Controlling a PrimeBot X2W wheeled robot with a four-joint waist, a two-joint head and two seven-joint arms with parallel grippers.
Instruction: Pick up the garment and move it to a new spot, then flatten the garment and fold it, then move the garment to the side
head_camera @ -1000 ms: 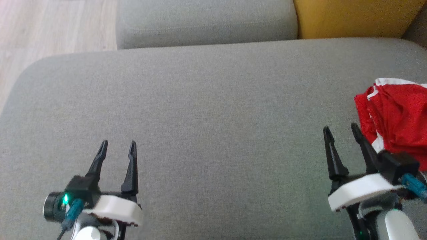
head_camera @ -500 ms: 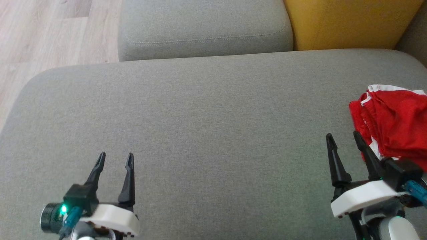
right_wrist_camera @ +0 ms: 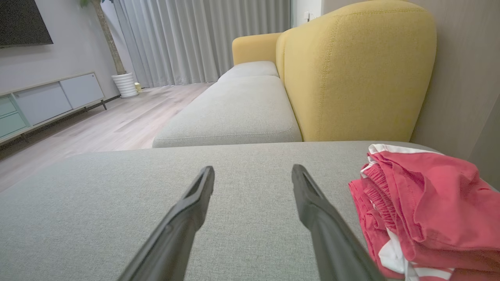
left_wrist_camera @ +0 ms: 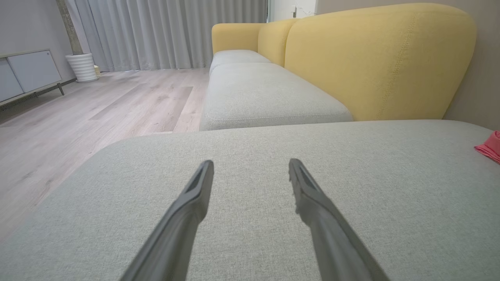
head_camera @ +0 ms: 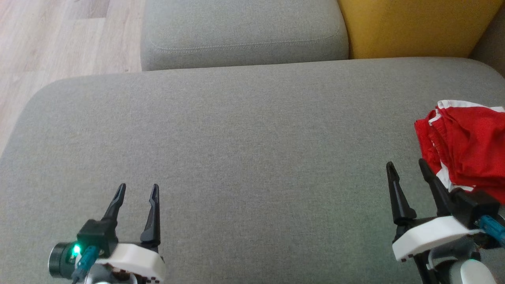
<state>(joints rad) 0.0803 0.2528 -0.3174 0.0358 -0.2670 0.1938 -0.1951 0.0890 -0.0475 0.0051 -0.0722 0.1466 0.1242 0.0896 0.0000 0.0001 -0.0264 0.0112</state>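
Note:
The garment is a crumpled red piece with white trim, lying at the right edge of the grey cushion. In the right wrist view the garment lies bunched just right of my fingers. My right gripper hovers open at the lower right, its outer finger close beside the cloth, with nothing between the fingers. My left gripper stands open at the lower left over bare cushion, far from the cloth. A red corner of the garment peeks in at the right of the left wrist view.
A second grey seat cushion lies beyond the near one, with a yellow sofa back to its right. Pale wood floor borders the cushions on the left. A low cabinet and curtains stand far off.
The head camera has tilted, so the whole picture shifted downward. Both grippers stay open and keep their places relative to the cushion and garment.

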